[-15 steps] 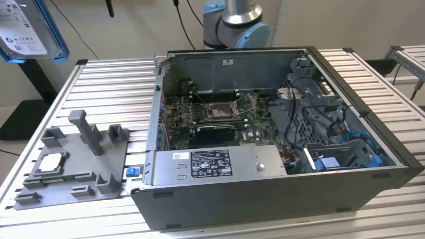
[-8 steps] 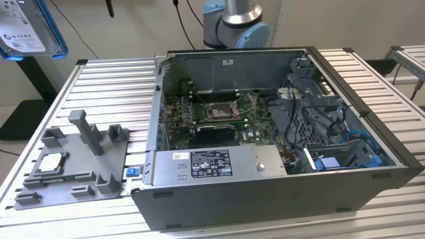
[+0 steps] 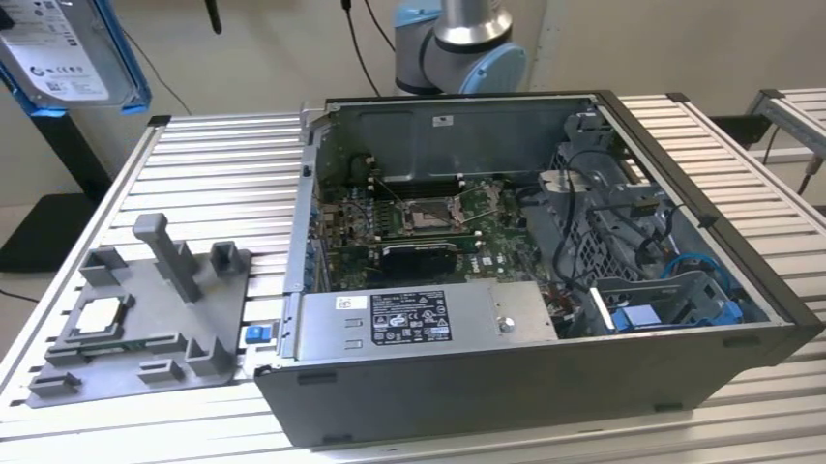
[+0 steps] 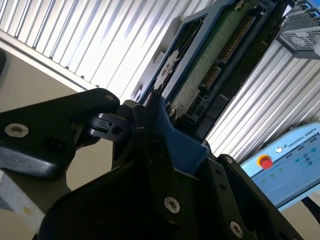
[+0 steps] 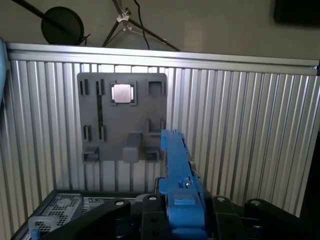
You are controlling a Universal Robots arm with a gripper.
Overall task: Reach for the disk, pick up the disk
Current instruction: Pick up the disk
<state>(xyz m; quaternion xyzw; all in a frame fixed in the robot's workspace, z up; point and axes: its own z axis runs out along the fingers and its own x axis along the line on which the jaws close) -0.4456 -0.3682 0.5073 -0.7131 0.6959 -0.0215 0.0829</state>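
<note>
disk (image 3: 73, 43) held high off table (image 3: 220, 164) | gripper (image 4: 145, 120) clamped on its blue frame (image 5: 179, 170), likely sparing label (image 3: 58, 66) and board (image 4: 210, 60) | pickup looks done

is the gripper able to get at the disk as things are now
Yes, it looks so: the gripper already grips the disk by its blue frame, held up off the table, nothing between them.

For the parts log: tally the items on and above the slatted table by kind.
Silver hard drive in blue plastic frame, clamped in the gripper: 1
Small square silver chip: 1
Grey plastic fixture plate: 1
Open dark computer case: 1
Total: 4
</note>
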